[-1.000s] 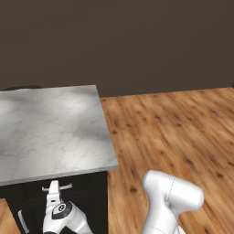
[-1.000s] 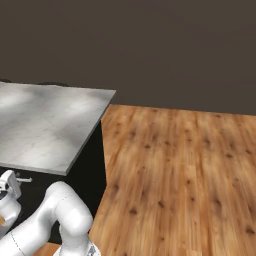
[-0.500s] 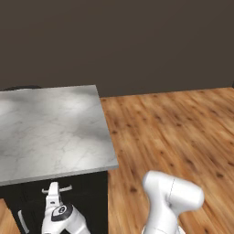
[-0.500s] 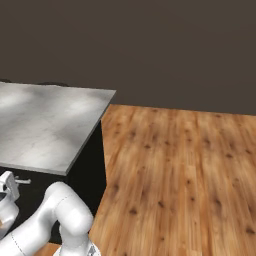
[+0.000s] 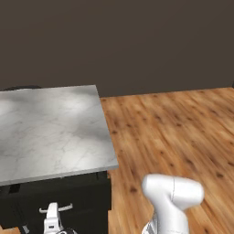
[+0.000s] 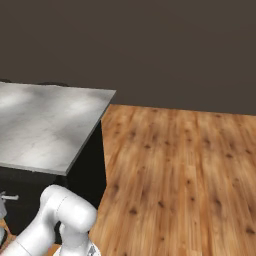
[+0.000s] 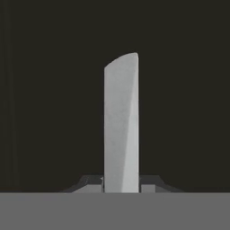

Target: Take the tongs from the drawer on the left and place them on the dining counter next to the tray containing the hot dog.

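The drawer's handle fills the hand view's middle: a pale silver bar standing up between the tool's (image 7: 120,184) dark fingertips (image 7: 92,183), which are clamped against its sides, all set against black, probably the drawer's front. From the left base view, the marble bench (image 5: 50,132) sits above a black cabinet front, wooden floor (image 5: 173,132) to its right. From the right base view, the same bench (image 6: 45,125) lies left of the floor.

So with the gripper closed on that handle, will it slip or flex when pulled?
The handle looks like smooth, thin metal, so probably slippery. The gripper pinches the middle of the long strip, which is fixed to the drawer, so it won't pivot. It seems stiff.
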Controlling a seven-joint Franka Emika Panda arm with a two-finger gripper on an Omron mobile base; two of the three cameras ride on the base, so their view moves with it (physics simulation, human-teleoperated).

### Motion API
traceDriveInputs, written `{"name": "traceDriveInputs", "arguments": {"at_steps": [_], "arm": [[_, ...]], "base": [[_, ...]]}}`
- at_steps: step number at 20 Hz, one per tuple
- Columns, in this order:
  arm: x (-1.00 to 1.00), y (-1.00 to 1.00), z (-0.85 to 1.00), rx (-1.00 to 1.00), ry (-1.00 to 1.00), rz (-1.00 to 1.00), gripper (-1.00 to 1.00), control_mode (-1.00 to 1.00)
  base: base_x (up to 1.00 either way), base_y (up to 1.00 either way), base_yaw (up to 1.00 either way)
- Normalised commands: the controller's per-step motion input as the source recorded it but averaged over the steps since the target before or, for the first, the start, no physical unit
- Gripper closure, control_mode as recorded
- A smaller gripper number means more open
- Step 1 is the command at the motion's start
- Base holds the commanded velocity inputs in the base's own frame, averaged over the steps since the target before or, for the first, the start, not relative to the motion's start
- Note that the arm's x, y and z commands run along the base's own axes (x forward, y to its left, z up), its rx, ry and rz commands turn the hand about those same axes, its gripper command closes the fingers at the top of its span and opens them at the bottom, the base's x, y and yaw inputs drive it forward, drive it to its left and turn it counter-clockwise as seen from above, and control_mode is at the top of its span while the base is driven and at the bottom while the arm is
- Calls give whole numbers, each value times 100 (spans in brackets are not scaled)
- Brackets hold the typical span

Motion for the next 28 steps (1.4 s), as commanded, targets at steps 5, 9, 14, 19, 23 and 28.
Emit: {"name": "traceDriveInputs", "arguments": {"at_steps": [5,9,14,19,23,28], "arm": [[-100,-27,-32,2,0,0,100,-100],[-100,-41,-32,6,0,0,100,-100],[-100,-40,-25,7,0,-1,100,-100],[-100,-41,-24,8,0,-2,100,-100],[-100,-37,-21,7,0,-3,100,-100],[-100,-30,-20,6,0,-3,100,-100]], "base": [[0,0,0],[0,0,0],[0,0,0],[0,0,0],[0,0,0],[0,0,0]]}}
